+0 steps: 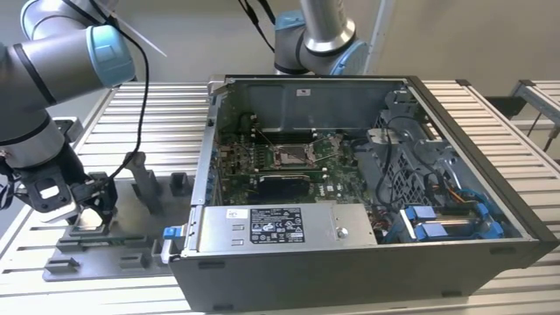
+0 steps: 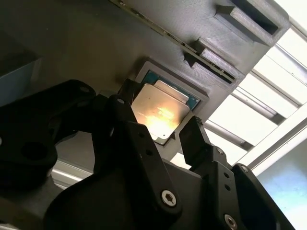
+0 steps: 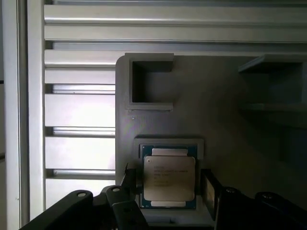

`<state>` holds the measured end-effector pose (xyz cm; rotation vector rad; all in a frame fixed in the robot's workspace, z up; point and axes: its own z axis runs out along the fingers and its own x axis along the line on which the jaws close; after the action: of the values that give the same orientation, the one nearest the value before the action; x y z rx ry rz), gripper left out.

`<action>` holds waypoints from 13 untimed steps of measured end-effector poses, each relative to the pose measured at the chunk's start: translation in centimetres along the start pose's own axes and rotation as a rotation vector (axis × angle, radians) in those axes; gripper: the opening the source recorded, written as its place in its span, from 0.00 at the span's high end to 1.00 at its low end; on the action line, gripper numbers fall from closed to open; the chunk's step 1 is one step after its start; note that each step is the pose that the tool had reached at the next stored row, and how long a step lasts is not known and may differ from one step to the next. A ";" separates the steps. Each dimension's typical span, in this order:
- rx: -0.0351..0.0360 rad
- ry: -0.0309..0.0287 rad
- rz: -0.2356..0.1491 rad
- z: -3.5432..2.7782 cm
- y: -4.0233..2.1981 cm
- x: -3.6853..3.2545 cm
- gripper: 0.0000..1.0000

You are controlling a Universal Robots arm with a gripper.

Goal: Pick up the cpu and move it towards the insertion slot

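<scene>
I see my gripper (image 1: 94, 209) low at the exterior view's left, fingers (image 3: 209, 189) apart, one each side of the cpu (image 3: 169, 178), flat in its grey fixture (image 3: 225, 115).

Slatted aluminium table (image 1: 162, 111) carries everything I can see. Two loads sit directly on it.

Toward the exterior view's left, near side: a flat grey fixture plate (image 1: 131, 220) with raised blocks and upright posts, lying across the slats.

Just beside it, on the exterior view's right: an open computer case (image 1: 350, 275) on its side, open face up, covering most of the table. In the first wrist view, bright slats run past the plate's edge.
</scene>
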<state>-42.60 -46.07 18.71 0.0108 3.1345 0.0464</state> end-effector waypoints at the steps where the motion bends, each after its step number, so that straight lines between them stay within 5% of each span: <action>1: 0.0001 0.0001 0.000 0.00 0.05 0.00 0.00; 13: 0.0001 0.0001 0.001 0.02 0.09 0.00 0.00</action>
<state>-42.60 -45.98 18.69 0.0118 3.1346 0.0462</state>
